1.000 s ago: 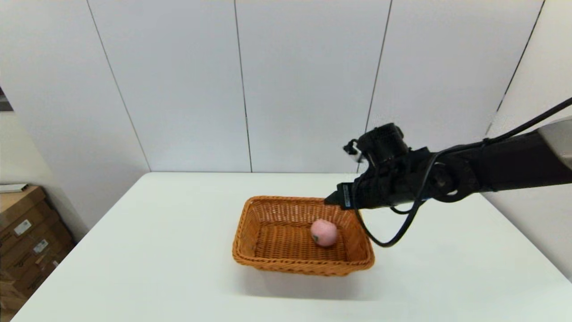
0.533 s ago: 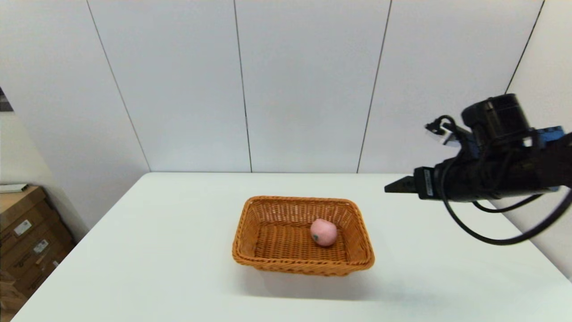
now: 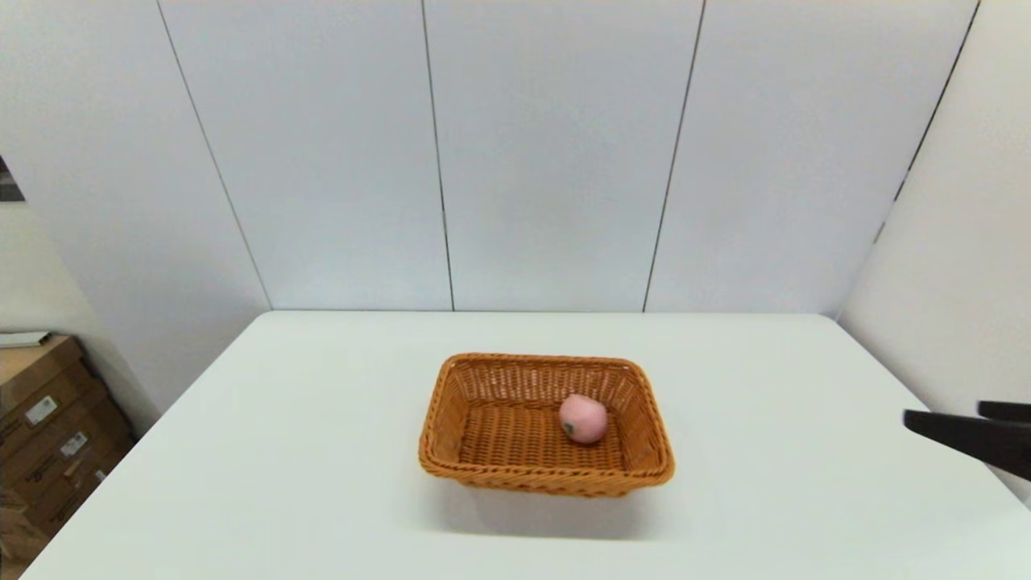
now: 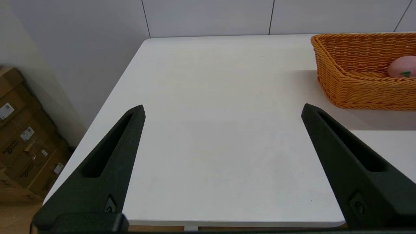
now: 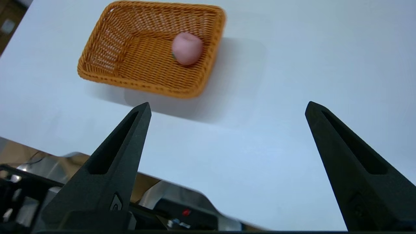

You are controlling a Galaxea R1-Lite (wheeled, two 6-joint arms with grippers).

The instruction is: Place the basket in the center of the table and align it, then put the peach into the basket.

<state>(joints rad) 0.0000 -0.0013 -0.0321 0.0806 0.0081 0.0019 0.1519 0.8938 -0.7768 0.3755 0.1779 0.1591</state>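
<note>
The peach (image 3: 583, 418) lies inside the wicker basket (image 3: 451, 403), right of its middle; right gripper (image 3: 946, 419) well right, left gripper (image 4: 222, 110) probably well left, both spread wide.

no readable text, labels on cardboard boxes (image 3: 48, 435) too small to read

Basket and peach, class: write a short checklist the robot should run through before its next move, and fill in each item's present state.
1. Peach lies inside the basket: ok.
2. Basket sits near the middle of the table, its sides roughly parallel to the table's edges: ok.
3. Right gripper open, holding nothing: ok.
4. Right gripper apart from the basket, at the table's right edge: ok.
5. Left gripper open, empty, off to the basket's left: ok.
6. Basket exactly centred: cannot tell.
</note>
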